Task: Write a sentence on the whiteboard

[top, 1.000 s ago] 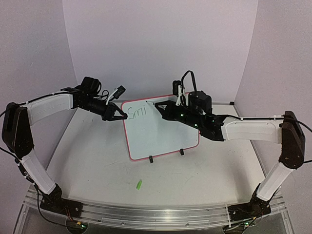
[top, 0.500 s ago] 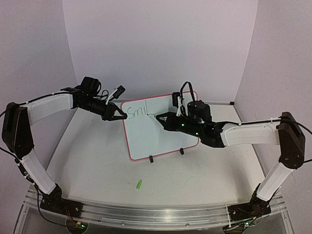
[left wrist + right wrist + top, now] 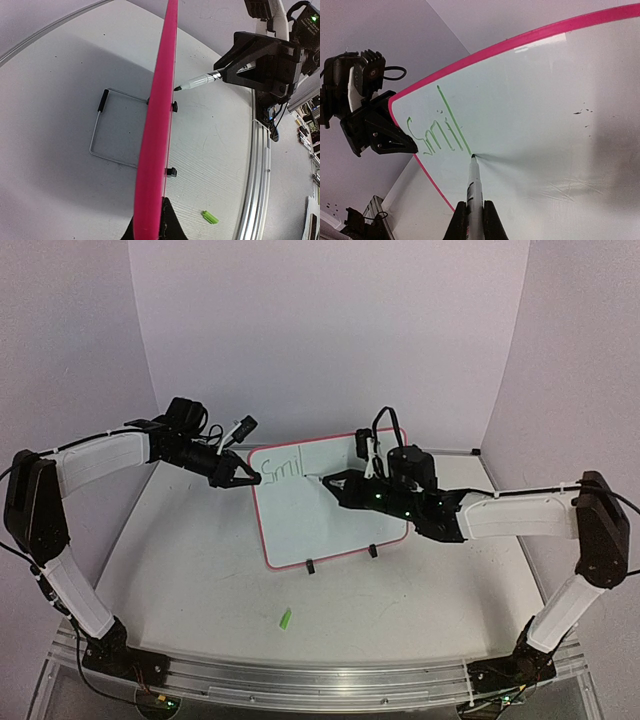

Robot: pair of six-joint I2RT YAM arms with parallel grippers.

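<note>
White tabletop point(image 3: 200, 580): left gripper point(image 3: 248, 480) tight on whiteboard point(image 3: 320, 525) rim, right gripper point(image 3: 332, 481) tight around marker point(image 3: 473, 187).

Whiteboard point(image 3: 330, 515), white with pink rim and rounded corners, standing near-upright on two black clip feet point(image 3: 310, 566) mid-table point(image 3: 200, 570), green handwritten lettering point(image 3: 437, 132) at its top-left corner, reading only "Smil"

Light was soft and even, faintly violet on the walls point(image 3: 330, 330). The whiteboard point(image 3: 157, 125) threw a broad grey shadow over the table point(image 3: 50, 190); both wrist views bowed at their edges.
</note>
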